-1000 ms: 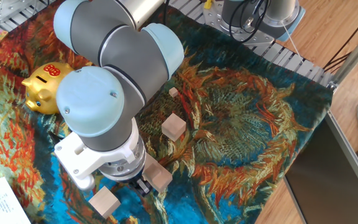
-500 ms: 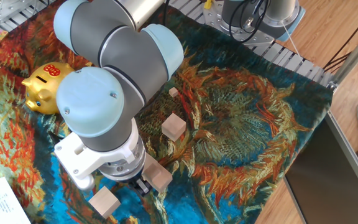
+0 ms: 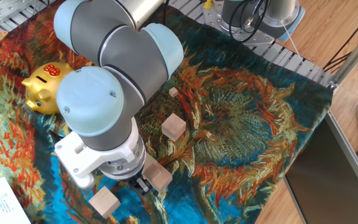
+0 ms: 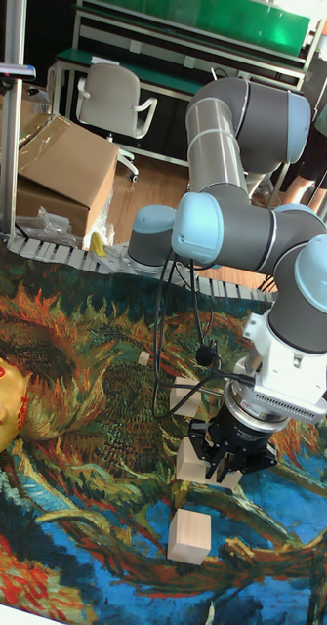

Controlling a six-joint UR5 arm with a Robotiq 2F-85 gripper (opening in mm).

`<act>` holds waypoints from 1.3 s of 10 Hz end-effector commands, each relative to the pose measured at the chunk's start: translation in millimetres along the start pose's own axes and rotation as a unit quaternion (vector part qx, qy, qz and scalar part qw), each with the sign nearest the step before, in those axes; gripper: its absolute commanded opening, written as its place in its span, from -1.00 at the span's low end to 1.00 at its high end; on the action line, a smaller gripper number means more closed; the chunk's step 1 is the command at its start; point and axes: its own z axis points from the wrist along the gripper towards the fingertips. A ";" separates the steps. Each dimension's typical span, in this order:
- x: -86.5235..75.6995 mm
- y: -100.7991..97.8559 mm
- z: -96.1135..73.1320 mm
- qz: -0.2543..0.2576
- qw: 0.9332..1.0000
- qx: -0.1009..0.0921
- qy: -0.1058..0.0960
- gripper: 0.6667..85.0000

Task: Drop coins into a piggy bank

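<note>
The gold piggy bank [image 3: 44, 87] with red markings stands at the left on the patterned cloth; in the tall fixed view the piggy bank [image 4: 1, 406] shows at the left edge. My gripper [image 4: 224, 473] points down at the cloth's near side, far from the bank. Its black fingertips [image 4: 215, 467] sit close together, right by a pale wooden block [image 4: 195, 461]. In the fixed view the gripper [image 3: 143, 185] is mostly hidden under the arm's wrist. No coins show, and whether anything is between the fingers is hidden.
Pale wooden blocks lie around the gripper: one [image 3: 173, 126] further back, one [image 3: 104, 201] nearer the front, one [image 3: 158, 175] beside the fingers, and a tiny one [image 3: 173, 92]. A paper sheet [image 3: 2, 205] lies at the front left corner.
</note>
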 end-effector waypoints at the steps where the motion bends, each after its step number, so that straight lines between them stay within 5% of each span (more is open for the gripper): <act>1: 1.2 2.7 0.5 0.002 1.000 -0.007 0.000 -0.53; 13: 4.4 0.3 6.6 0.000 1.000 -0.009 -0.003 -0.54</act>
